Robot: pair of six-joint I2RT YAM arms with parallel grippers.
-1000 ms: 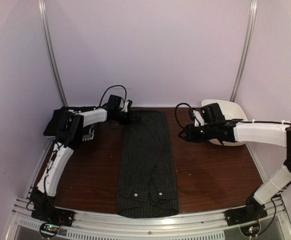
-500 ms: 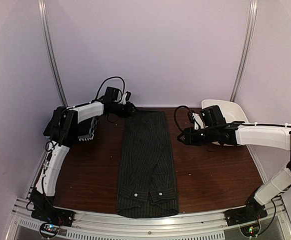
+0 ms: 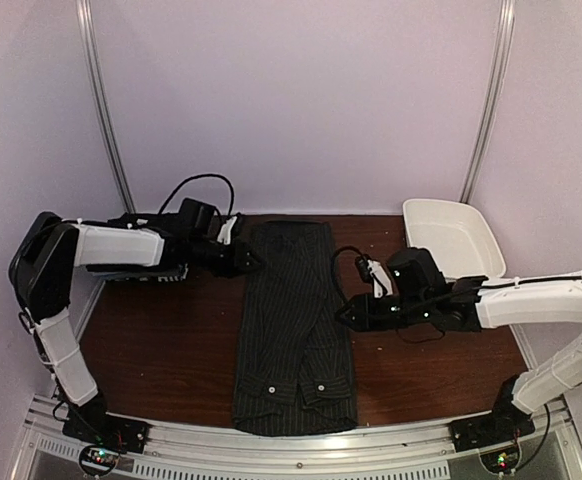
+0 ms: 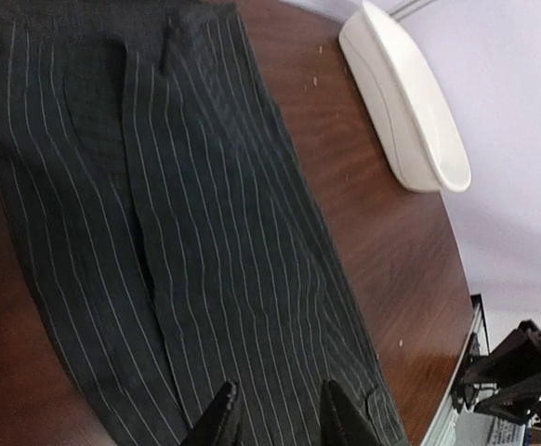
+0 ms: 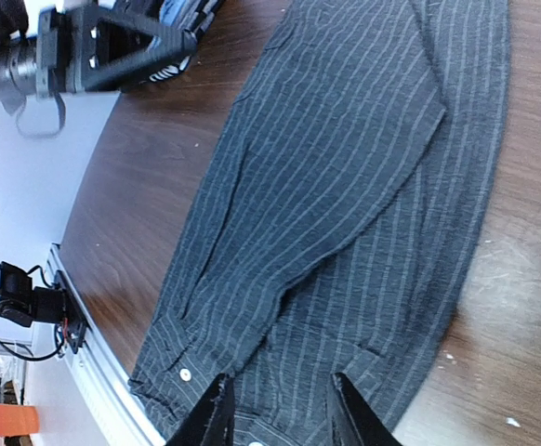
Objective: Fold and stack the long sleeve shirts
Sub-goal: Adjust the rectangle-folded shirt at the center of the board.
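The pinstriped long sleeve shirt (image 3: pixel 293 330) lay in a long narrow strip down the middle of the table (image 3: pixel 171 350). Its sides were folded in, with the cuffs and little white buttons at the near edge. The left gripper (image 3: pixel 248 262) sat at the strip's left edge toward the far end, fingers apart with nothing between them. The right gripper (image 3: pixel 346 318) was at the right edge about midway, fingers also spread and holding nothing. Both were well above the cloth, and neither touched it. The white tub (image 3: pixel 451 235) sat in the far right corner, apart from the shirt.
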